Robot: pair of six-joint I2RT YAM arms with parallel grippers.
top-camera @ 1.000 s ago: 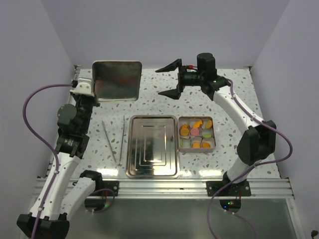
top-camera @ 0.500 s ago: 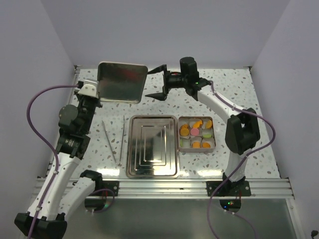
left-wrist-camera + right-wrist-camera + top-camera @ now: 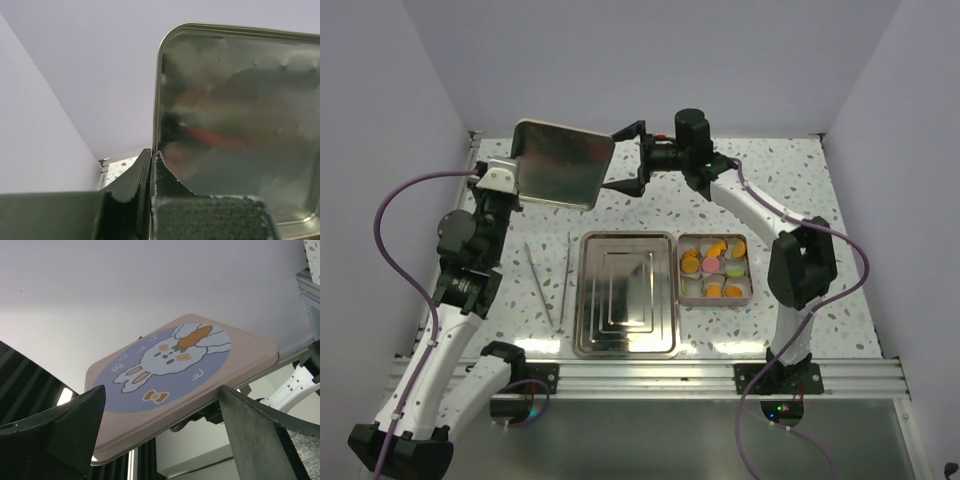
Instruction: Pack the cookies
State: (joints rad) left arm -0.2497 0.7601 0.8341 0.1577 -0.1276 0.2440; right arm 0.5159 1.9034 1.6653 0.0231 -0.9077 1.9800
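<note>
Several cookies (image 3: 712,264), orange, green and one pink, lie in the compartments of the small square tin (image 3: 678,285) at the table's right centre. Its lid (image 3: 560,162) is raised in the air at the back left, shiny inner side toward the top camera. My left gripper (image 3: 518,188) is shut on the lid's left edge; the left wrist view shows the fingers (image 3: 151,155) pinching the rim of the lid (image 3: 240,115). My right gripper (image 3: 616,160) is open, its fingers straddling the lid's right edge without touching. In the right wrist view the lid's rabbit-printed face (image 3: 170,370) lies between the open fingers of the right gripper (image 3: 162,390).
A large steel tray (image 3: 625,295) lies left of the tin. Thin metal tongs (image 3: 545,285) lie left of the tray. White walls enclose the table at the back and sides.
My right gripper has swung left from the back centre to the lid's right edge, still open. My left arm has kept the lid raised in the air, almost still.
</note>
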